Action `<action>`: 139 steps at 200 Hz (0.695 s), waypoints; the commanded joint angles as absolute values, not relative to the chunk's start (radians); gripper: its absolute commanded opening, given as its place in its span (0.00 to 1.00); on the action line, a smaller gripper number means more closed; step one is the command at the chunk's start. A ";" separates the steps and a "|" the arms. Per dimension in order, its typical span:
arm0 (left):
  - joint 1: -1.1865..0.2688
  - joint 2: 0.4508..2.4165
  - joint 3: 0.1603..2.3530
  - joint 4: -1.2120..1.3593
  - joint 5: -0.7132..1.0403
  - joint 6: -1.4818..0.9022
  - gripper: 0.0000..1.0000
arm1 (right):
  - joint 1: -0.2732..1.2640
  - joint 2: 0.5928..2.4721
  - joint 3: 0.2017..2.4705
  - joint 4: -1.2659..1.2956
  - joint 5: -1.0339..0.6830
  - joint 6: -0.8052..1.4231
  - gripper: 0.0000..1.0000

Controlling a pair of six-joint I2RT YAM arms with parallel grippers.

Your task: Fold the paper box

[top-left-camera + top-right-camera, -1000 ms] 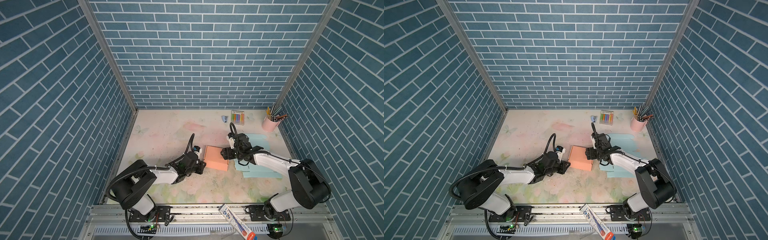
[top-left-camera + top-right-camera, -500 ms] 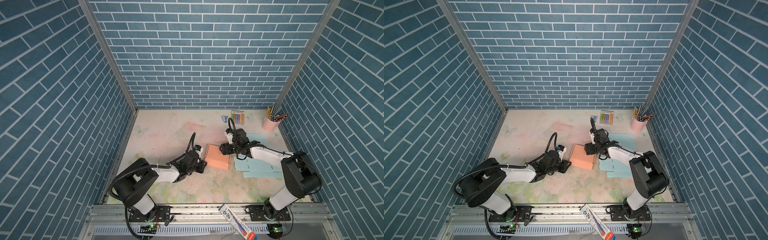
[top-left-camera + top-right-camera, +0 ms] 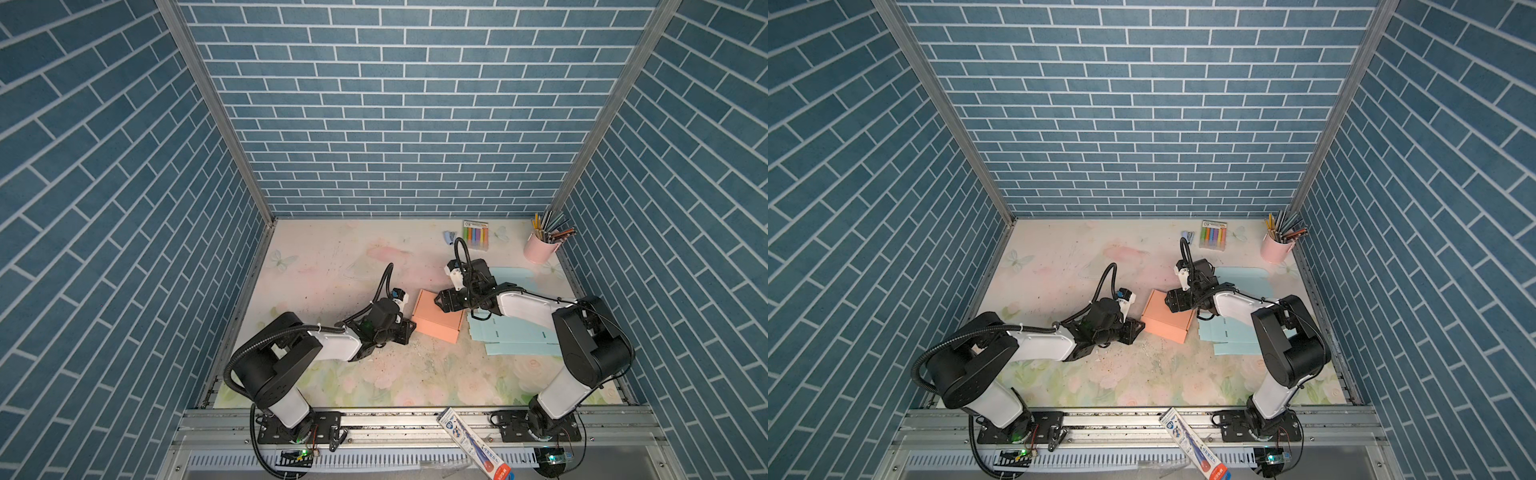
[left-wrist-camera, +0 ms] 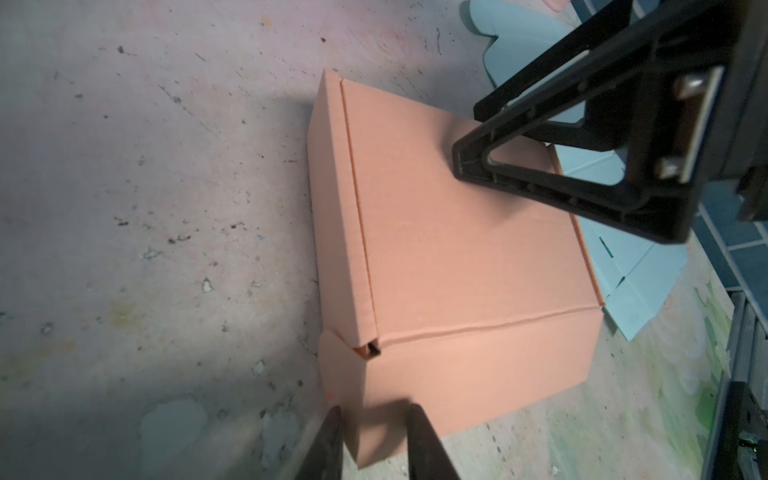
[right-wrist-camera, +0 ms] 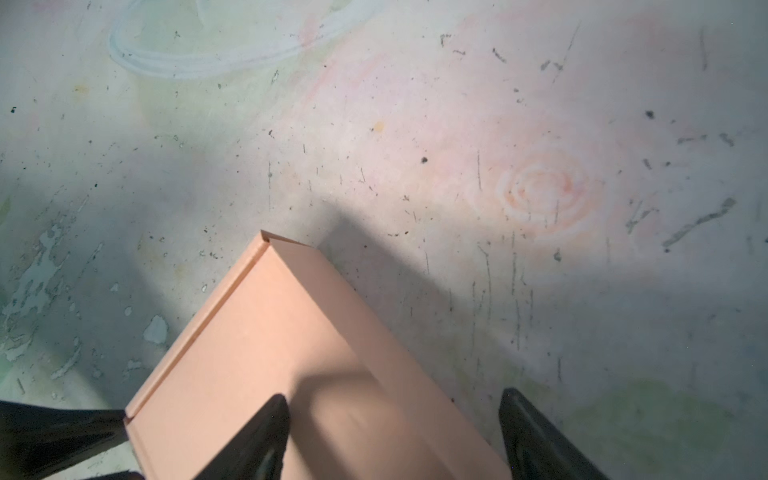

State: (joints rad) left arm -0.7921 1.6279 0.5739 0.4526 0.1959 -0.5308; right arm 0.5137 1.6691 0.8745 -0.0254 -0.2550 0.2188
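Top view: right hand (image 3: 439, 302) shifted further over box (image 3: 436, 322).

Centrally on the counter (image 3: 332, 266), the box (image 3: 438, 318). Against its near-left corner, the left tool (image 3: 407, 329); over its far edge, the right tool (image 3: 441, 300). Just right of the box, partly under the right arm, flat sheets (image 3: 511, 343). Behind, by the back wall, markers (image 3: 476, 237); in the back-right corner, a cup (image 3: 539, 253).
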 commanded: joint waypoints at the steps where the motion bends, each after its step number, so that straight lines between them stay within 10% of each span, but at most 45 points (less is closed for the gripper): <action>1: -0.792 1.641 0.596 0.484 0.235 -0.535 0.27 | 0.517 1.664 0.835 -0.072 -0.286 0.209 0.79; 139: -0.811 1.618 0.595 0.489 0.247 -0.536 0.26 | 0.538 1.677 0.800 -0.051 -0.286 0.233 0.77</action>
